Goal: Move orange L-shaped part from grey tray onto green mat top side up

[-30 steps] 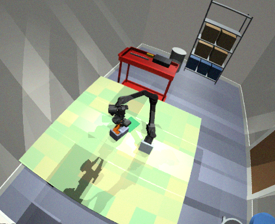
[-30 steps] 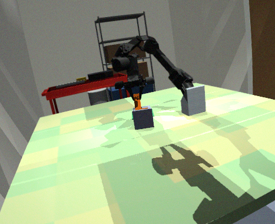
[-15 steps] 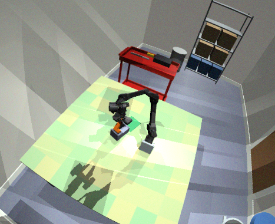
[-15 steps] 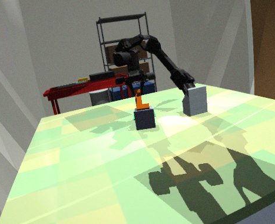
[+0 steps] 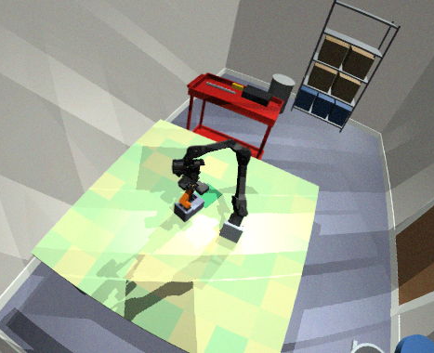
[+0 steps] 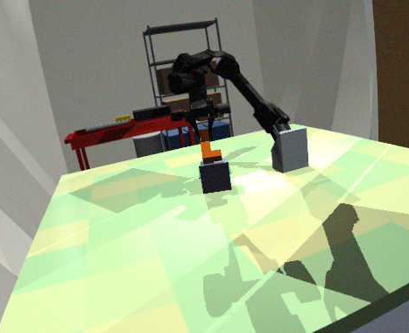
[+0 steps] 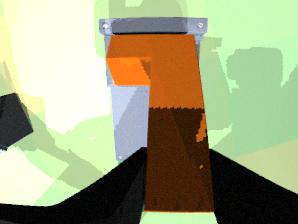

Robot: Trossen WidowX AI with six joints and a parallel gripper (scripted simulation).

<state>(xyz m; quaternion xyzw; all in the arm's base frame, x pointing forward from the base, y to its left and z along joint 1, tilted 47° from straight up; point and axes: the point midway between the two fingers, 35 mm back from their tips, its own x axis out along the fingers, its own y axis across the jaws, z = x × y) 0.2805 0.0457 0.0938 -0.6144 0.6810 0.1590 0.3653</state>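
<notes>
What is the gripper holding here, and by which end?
The gripper is shut on the orange part, pinching its straight upper end; the L-shaped end hangs lowest.

Wrist view: gripper [image 7: 178, 212] fingertips cut off by bottom edge; orange part [image 7: 174, 123] hides most of the grey tray [image 7: 129, 129] pocket. Top view: green mat [image 5: 212, 195] mostly hidden under the gripper and tray. Cart [image 5: 200, 91] items too small to tell.
</notes>
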